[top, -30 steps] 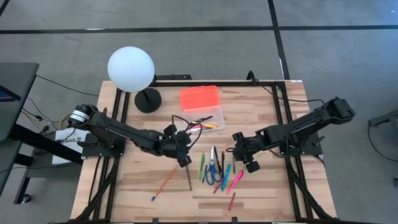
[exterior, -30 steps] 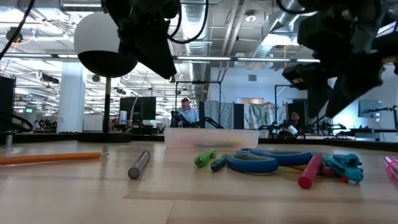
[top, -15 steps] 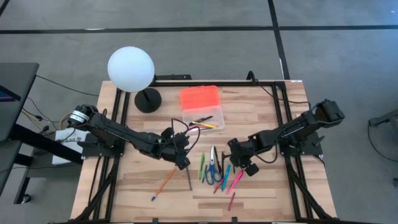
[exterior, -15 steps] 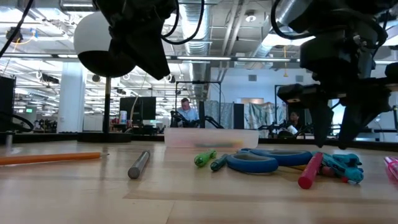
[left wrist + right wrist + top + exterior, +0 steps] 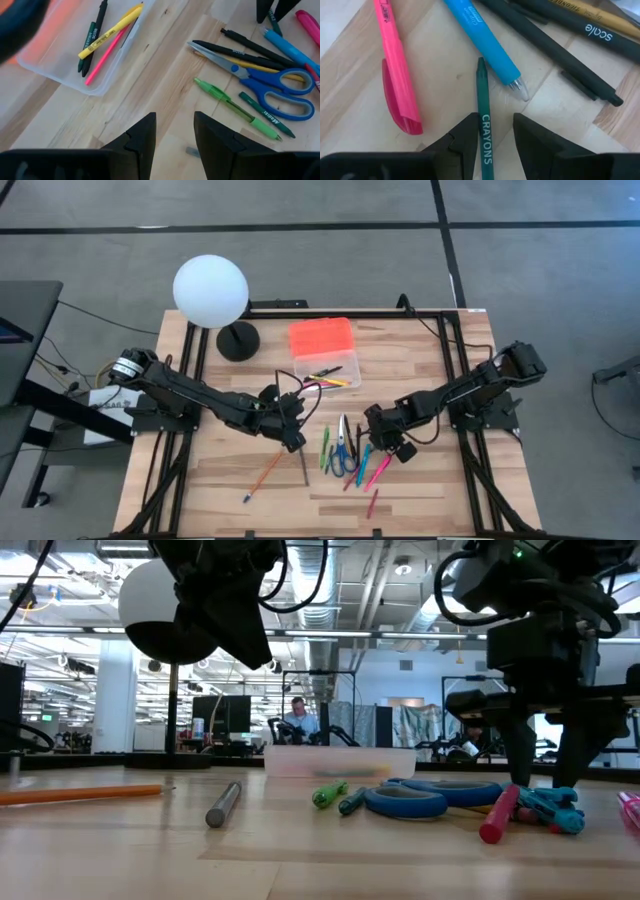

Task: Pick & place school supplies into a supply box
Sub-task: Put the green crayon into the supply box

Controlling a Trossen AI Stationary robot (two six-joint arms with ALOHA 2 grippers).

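Observation:
The supply box (image 5: 326,370) is a clear tray on the table's far middle, with its orange lid (image 5: 321,337) lying behind it. Yellow, pink, green and black pens (image 5: 107,35) lie inside. On the wood near the middle lie blue-handled scissors (image 5: 342,452), green pens (image 5: 225,100), black pens (image 5: 555,50), a light blue pen (image 5: 482,35), a pink pen (image 5: 395,75) and a teal crayon (image 5: 483,107). My right gripper (image 5: 492,137) is open and low over this pile, one finger on either side of the crayon. My left gripper (image 5: 175,135) hangs open above the table, left of the pile, holding nothing.
A grey pen (image 5: 303,465) and an orange pencil (image 5: 264,472) lie toward the near left, a red pen (image 5: 372,502) near the front edge. A white globe lamp (image 5: 210,290) on a black base stands at the far left corner. Bare wood shows to the right of the pile.
My right gripper has come down onto the pile of pens and rolled at the wrist, so that its fingers now stand astride the teal crayon. Its gap looks unchanged. The pens and scissors lie as before.

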